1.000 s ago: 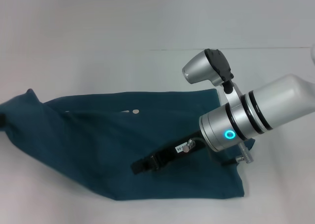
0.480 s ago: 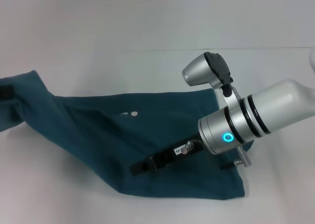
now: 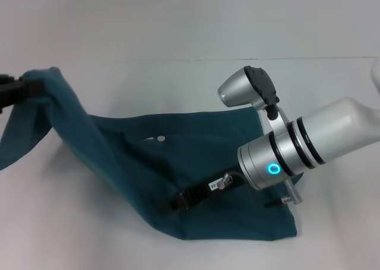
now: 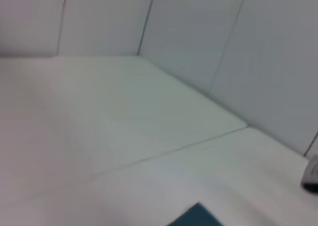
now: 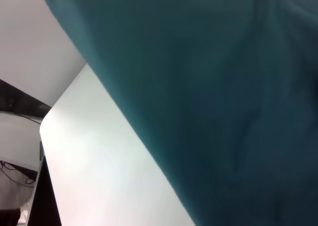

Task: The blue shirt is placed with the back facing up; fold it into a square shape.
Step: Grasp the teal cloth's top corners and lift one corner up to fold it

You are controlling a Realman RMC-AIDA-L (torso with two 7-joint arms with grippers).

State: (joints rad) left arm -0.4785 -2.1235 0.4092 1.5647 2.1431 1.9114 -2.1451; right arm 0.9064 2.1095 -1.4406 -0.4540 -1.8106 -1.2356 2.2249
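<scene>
Head view shows the white table (image 3: 178,27) with the shirt (image 3: 178,163) spread across its near half, reaching from the left claw (image 3: 9,89) to past the right claw (image 3: 270,202). The left claw, at the far left, is clenched on one end of the shirt and holds it raised off the table, cloth hanging below it. The right claw sits low near the middle of the shirt's near edge, at the end of its arm; whether it grips cannot be told.

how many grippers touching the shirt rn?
1 confirmed: the left gripper holds the blue shirt's lifted left end at the head view's left edge. The right gripper sits over the shirt's middle, close to its near edge, at the end of its arm, but contact is unclear.
</scene>
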